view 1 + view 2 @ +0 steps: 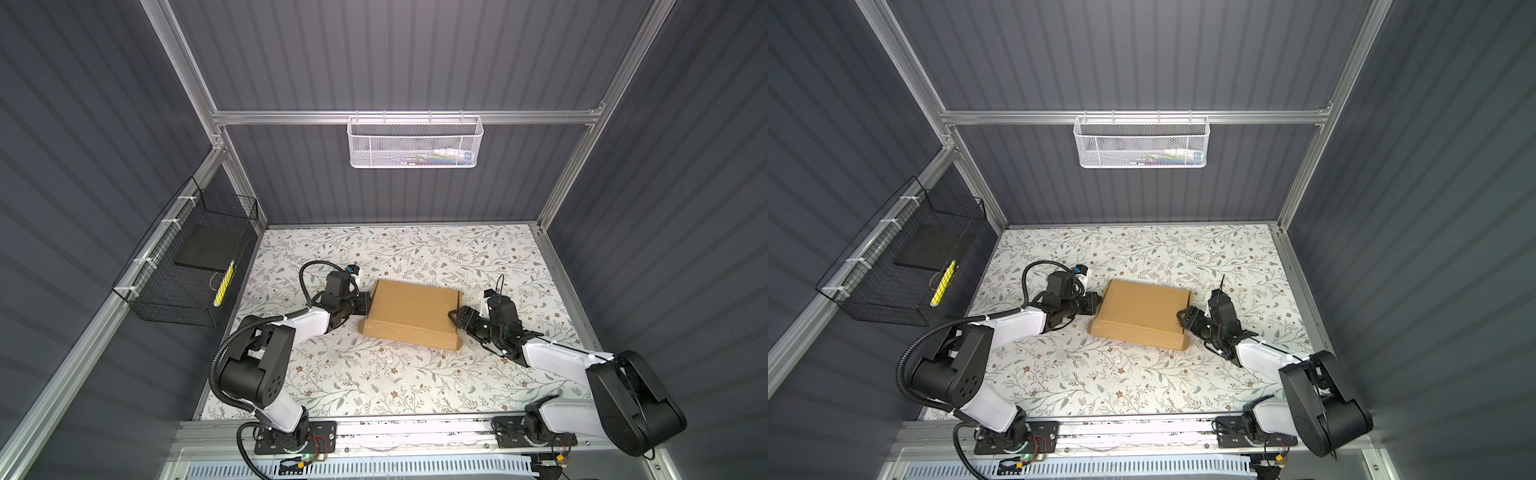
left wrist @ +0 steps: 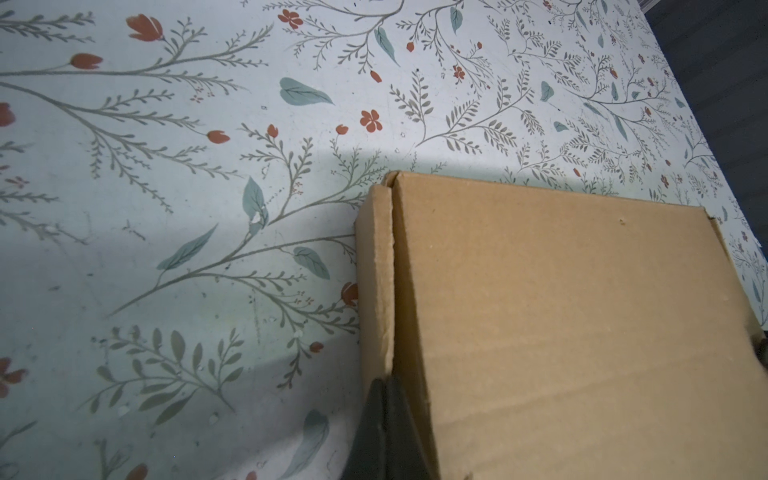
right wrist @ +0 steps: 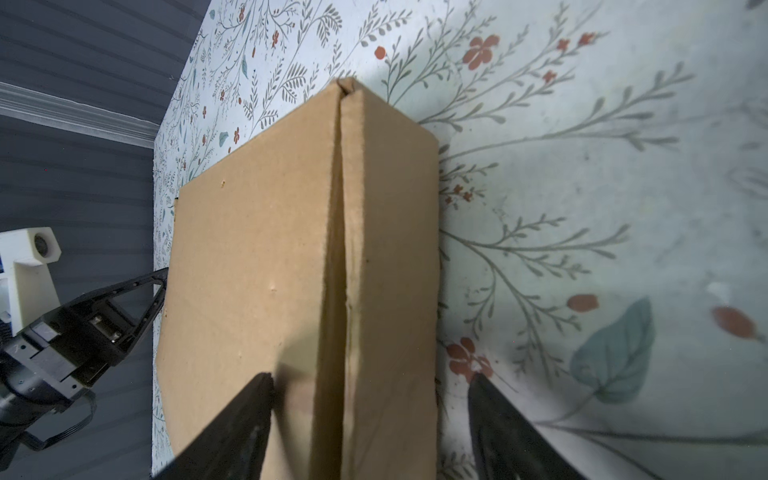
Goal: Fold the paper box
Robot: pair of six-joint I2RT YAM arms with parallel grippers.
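The paper box is a shallow brown cardboard mailer with its lid down, lying mid-table in both top views. My left gripper is shut, its tips pressed against the seam between the lid and the left side wall of the box. My right gripper stands open astride the box's right edge. One of its fingers hangs over the lid; the other finger stays outside the side wall, over the table.
A white mesh basket hangs on the back rail. On the left wall, a black wire basket holds a dark slab and a yellow item. Aluminium frame posts and grey walls bound the floral table.
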